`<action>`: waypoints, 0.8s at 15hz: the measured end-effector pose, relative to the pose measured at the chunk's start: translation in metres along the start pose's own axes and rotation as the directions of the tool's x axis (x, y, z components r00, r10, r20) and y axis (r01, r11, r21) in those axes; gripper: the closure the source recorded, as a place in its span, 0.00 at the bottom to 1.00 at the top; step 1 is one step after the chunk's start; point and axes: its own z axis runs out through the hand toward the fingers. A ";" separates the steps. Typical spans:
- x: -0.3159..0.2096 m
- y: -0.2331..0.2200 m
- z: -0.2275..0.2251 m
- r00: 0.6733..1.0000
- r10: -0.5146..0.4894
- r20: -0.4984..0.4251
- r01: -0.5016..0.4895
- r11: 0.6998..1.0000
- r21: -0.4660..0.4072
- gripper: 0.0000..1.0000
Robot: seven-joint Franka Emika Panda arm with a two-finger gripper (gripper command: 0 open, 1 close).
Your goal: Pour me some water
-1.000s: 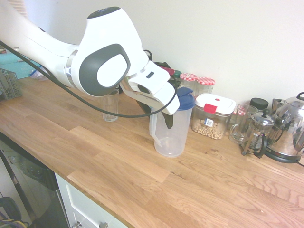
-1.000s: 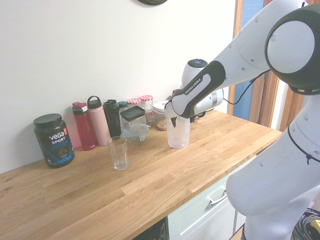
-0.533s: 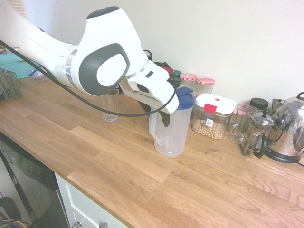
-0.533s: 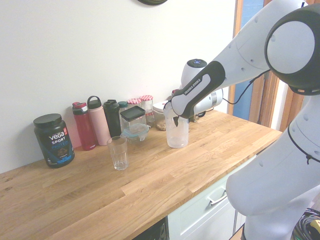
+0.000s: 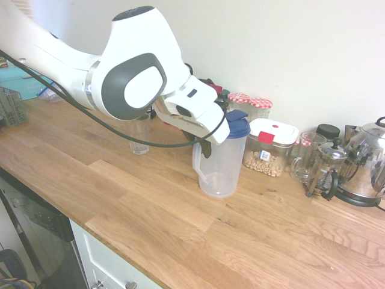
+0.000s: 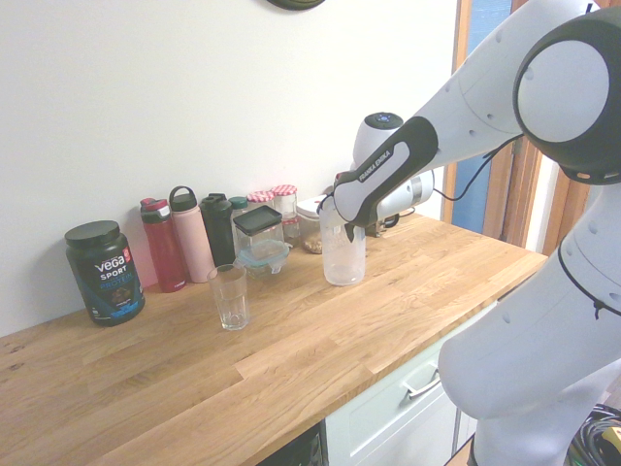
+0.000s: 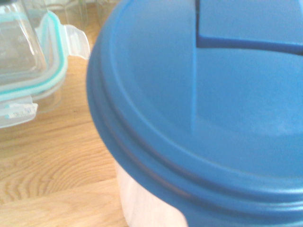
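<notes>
— Where is there free room?
— The front of the counter point(image 5: 180, 223) is bare wood, also between the glass point(image 6: 229, 297) and jug point(image 5: 218, 162).
— What blocks the back?
— Bottles point(image 6: 189, 236), jars point(image 5: 249, 108), a nut box point(image 5: 269, 146), a French press point(image 5: 325, 168) and kettle point(image 5: 364, 159) crowd the wall.

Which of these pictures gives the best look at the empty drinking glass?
The second exterior view: the drinking glass stands whole and unobstructed on the wooden counter, in front of the bottles. In the first exterior view the glass is partly hidden behind the arm and its cable. The wrist view does not clearly show it.
</notes>
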 end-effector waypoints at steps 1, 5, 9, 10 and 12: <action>0.003 0.003 0.000 1.000 0.004 0.000 -0.004 1.000 -0.002 1.00; 0.009 0.011 0.000 0.999 -0.031 0.006 0.032 0.999 -0.010 1.00; 0.012 0.013 -0.027 0.992 -0.093 0.087 0.094 0.996 -0.002 1.00; 0.015 0.015 -0.041 0.989 -0.122 0.089 0.122 0.993 0.005 1.00; 0.012 0.022 -0.073 0.962 -0.236 0.136 0.236 0.972 0.017 1.00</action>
